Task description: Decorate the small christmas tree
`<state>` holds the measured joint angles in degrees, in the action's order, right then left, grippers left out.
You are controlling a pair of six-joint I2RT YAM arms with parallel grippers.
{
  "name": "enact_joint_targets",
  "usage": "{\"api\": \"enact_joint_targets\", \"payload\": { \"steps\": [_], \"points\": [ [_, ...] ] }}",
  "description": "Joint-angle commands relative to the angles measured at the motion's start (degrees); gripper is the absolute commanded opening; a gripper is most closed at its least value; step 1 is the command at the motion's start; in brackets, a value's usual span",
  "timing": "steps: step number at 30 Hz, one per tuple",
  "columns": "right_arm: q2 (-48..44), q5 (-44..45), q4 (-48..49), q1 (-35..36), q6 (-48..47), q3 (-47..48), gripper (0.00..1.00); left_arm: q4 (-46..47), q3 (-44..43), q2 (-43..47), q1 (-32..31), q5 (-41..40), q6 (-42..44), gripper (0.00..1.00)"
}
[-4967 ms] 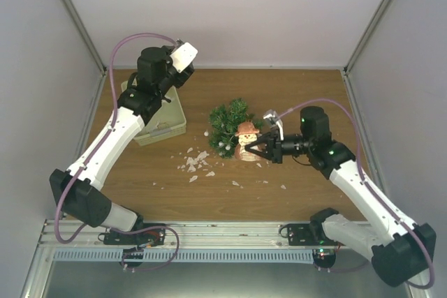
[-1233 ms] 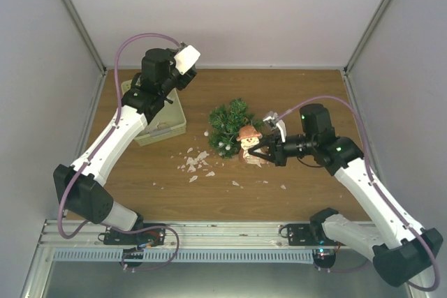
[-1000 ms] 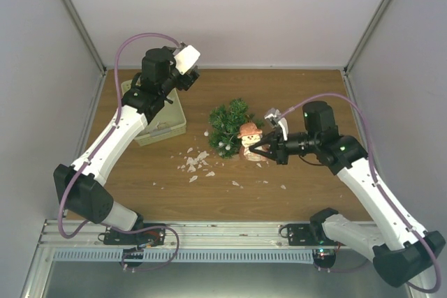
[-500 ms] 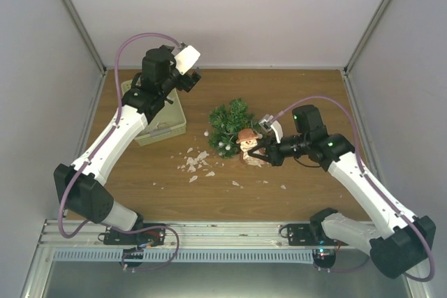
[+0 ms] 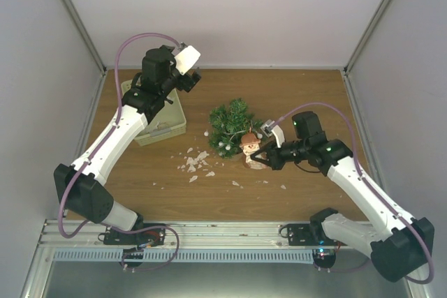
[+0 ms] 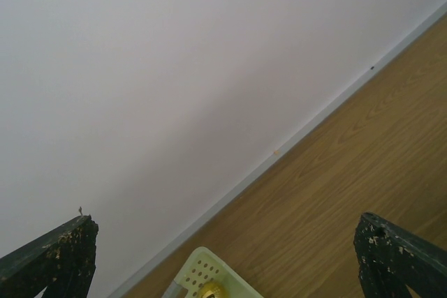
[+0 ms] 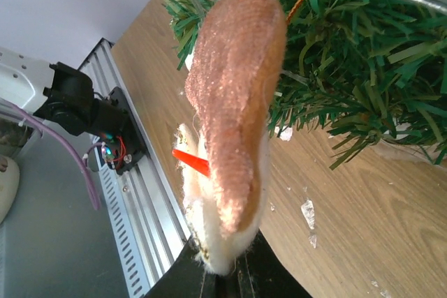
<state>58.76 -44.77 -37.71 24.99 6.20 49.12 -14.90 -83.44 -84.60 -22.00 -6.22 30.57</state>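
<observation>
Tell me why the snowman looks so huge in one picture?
Right wrist view: the snowman ornament sits right by the lens, so it fills the frame. Top external view: that camera is far above, so the snowman looks tiny beside the small christmas tree.

- Pretty sure this is a robotics lab cell, not anybody's home: plain white panel walls [image 5: 230,12] framed by aluminium posts [image 5: 75,19].
- Wood-top bench [image 5: 314,95], metal rail [image 5: 230,232] along the near edge.
- Left arm [image 5: 115,137] and right arm [image 5: 363,186] bolted there, purple cable [image 5: 129,41] looping off.
</observation>
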Motion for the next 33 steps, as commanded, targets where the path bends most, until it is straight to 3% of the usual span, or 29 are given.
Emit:
{"api": "enact_joint_targets", "payload": {
  "steps": [1, 20, 33],
  "points": [
    [-1.49, 1.44, 2.66, -0.46, 1.16, -0.14, 0.01, 1.35, 0.29, -0.30, 0.26, 0.86, -0.59, 0.99],
    [-0.82, -1.74, 1.71, -0.46, 1.70, -2.81, 0.00, 1.19, 0.38, -0.66, 0.25, 1.12, -0.77, 0.99],
    [5.30, -0.40, 4.01, -0.47, 3.66, -2.60, 0.02, -0.34, 0.00, -1.60, 0.29, 3.86, -1.02, 0.99]
  ]
}}
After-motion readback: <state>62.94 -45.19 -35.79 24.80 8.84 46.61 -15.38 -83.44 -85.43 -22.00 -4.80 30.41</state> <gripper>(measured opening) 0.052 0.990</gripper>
